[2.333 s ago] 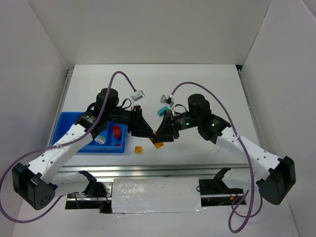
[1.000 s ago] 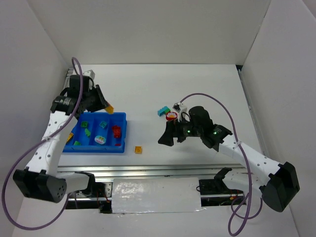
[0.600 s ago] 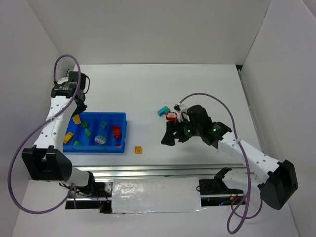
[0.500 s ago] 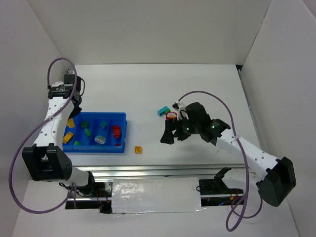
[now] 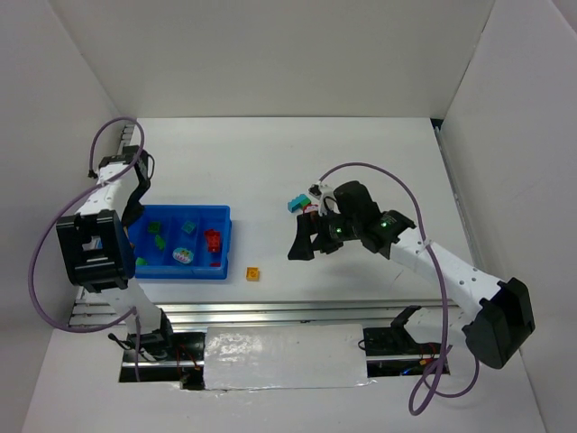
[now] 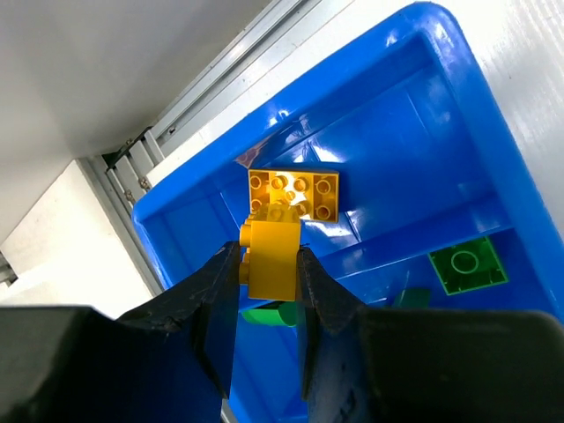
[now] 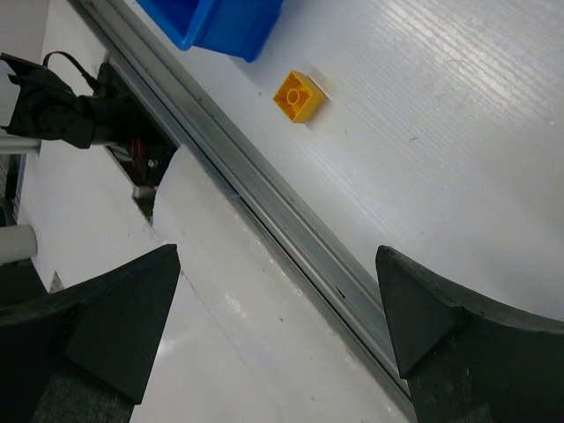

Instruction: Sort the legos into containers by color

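Our left gripper [image 6: 267,264], clenched on a yellow brick [image 6: 273,240], hangs over the left-edge compartment of the blue tray [image 6: 463,123], above a second yellow brick [image 6: 295,187]; we should lower inside the walls before letting go.

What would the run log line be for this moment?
left gripper: shut on yellow brick, over blue tray | right gripper: open, empty, facing loose brick on table

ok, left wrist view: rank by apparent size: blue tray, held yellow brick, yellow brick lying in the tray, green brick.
1. blue tray
2-3. held yellow brick and lying yellow brick: about alike; the held one is nearer the camera, so unranked
4. green brick
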### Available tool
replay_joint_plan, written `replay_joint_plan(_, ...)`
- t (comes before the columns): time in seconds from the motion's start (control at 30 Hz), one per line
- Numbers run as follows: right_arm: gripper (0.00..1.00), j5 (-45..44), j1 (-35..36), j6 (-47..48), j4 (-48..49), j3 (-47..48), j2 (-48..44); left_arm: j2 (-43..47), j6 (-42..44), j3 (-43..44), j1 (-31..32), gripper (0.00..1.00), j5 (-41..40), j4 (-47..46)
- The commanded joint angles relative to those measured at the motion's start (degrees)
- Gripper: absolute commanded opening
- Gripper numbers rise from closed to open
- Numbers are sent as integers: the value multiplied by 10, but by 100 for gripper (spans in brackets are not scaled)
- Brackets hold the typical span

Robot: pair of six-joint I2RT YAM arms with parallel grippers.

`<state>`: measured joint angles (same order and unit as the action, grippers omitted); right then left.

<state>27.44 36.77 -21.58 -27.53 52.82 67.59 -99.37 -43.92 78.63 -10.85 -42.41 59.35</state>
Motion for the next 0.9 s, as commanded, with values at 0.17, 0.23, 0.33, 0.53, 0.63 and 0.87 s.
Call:
replay_joint_plan(0.17,100,29,5,7,9,20,17,-13,-12,49,-3,83,-15,6)
replay_joint_plan(0.23,100,28,5,5,10,25,25,-14,-13,55,-3,99,-14,9)
replay_joint_plan(0.33,100,-11,21,0,7,36,37,-13,-11,62,-2,99,-5,14)
replay_joint_plan(0.53,100,-257,110,-118,-48,93,104,22,2,93,0,99,36,31)
replay_joint_plan(0.63,100,-356,165,-205,-72,121,152,79,37,117,41,99,99,25)
replay_joint_plan(0.87,100,-483,263,-300,-181,271,325,202,75,33,205,100,239,-45)
